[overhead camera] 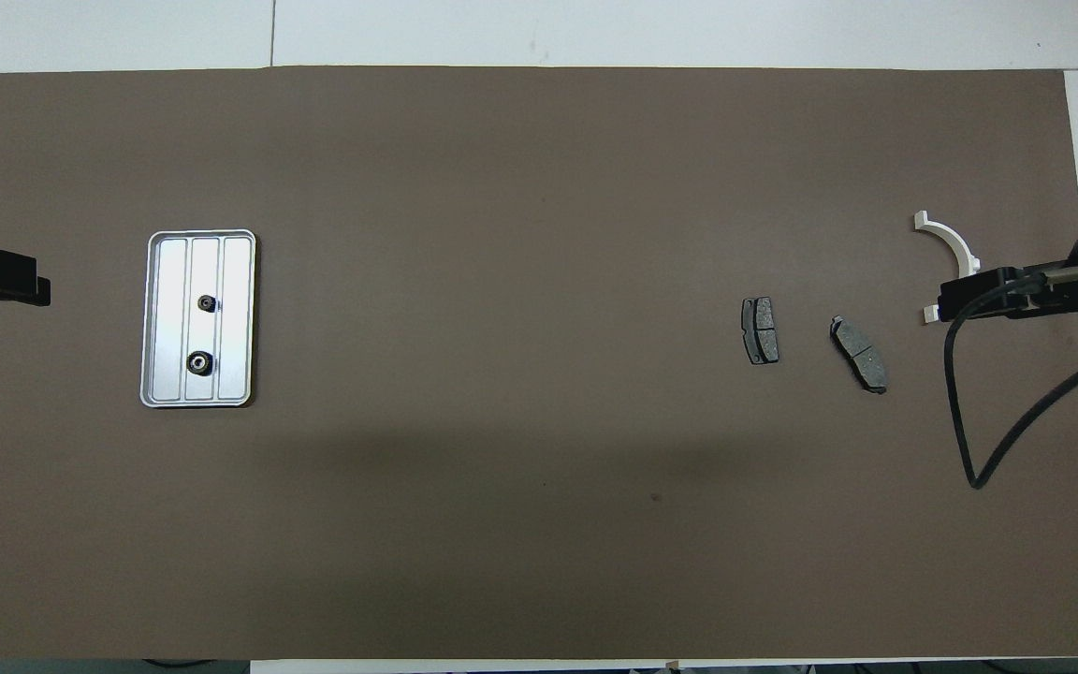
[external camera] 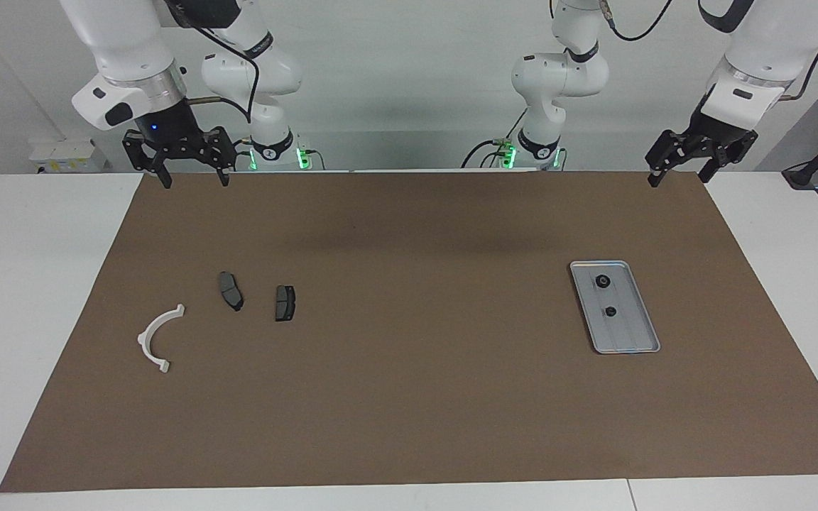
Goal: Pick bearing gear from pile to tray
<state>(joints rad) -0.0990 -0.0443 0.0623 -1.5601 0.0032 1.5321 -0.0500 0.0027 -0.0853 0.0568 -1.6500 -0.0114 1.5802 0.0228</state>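
Two small black bearing gears [external camera: 602,282] [external camera: 611,311] lie in the silver tray [external camera: 633,335], toward the left arm's end of the brown mat. From overhead the tray [overhead camera: 238,318] shows them as gears [overhead camera: 207,302] [overhead camera: 198,362] on its ribbed floor. The pile, toward the right arm's end, shows a white curved bracket [external camera: 155,339] and two dark brake pads [external camera: 230,290] [external camera: 285,303]. My left gripper [external camera: 679,179] hangs open and empty over the mat's side edge, beside the tray. My right gripper [external camera: 195,182] waits open and empty above the mat's edge by its base.
The brown mat [external camera: 409,397] covers most of the white table. Seen from overhead, the right arm's wrist and a looping black cable [overhead camera: 997,421] cover part of the bracket [overhead camera: 951,241]; the pads [overhead camera: 760,329] [overhead camera: 860,353] lie beside it.
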